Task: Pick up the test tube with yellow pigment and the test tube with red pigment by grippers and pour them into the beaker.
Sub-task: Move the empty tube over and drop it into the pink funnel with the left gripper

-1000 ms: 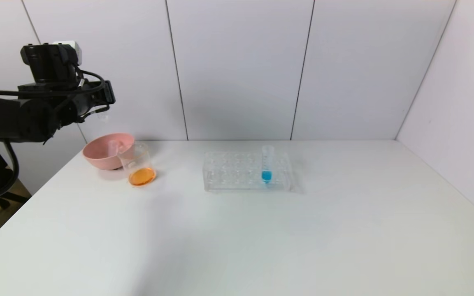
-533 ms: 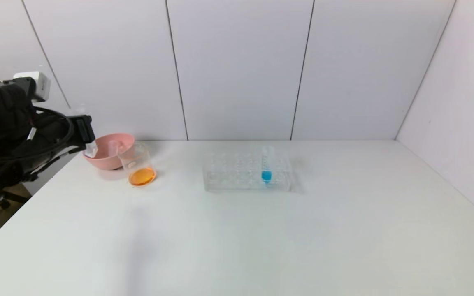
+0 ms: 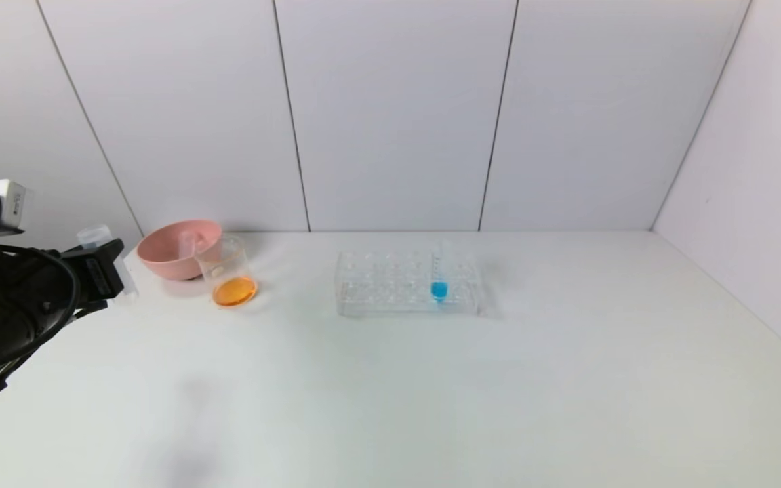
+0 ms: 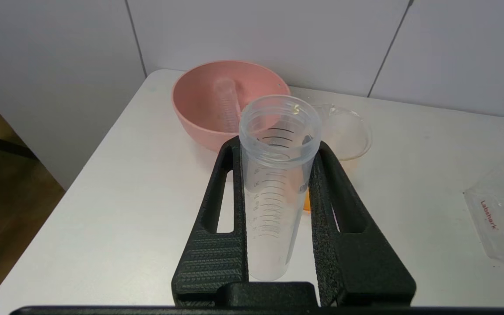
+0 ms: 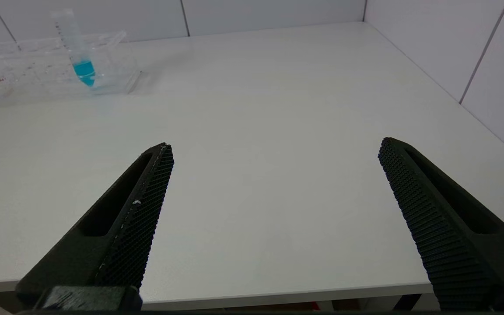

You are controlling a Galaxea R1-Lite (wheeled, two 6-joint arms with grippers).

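Note:
My left gripper [image 3: 104, 272] is shut on an empty clear test tube [image 4: 274, 183], held mouth-up just off the table's left edge, left of the beaker [image 3: 226, 268]. The tube's rim shows above the fingers in the head view [image 3: 94, 235]. No pigment shows in it, so I cannot tell which tube it was. The beaker holds orange liquid and stands next to the pink bowl [image 3: 167, 256]. It also shows in the left wrist view [image 4: 344, 131] beyond the jaws. My right gripper [image 5: 276, 146] is open and empty over the table's near right edge.
A second empty clear tube [image 4: 225, 103] lies in the pink bowl [image 4: 199, 100]. A clear tube rack [image 3: 390, 285] stands mid-table and holds an upright blue-liquid tube [image 3: 439, 271], also seen in the right wrist view [image 5: 77, 48]. Wall panels close the back and right.
My left arm has come down and back to the left, from high above the bowl to a little lower, still well above the table. The empty tube stays in its grip.

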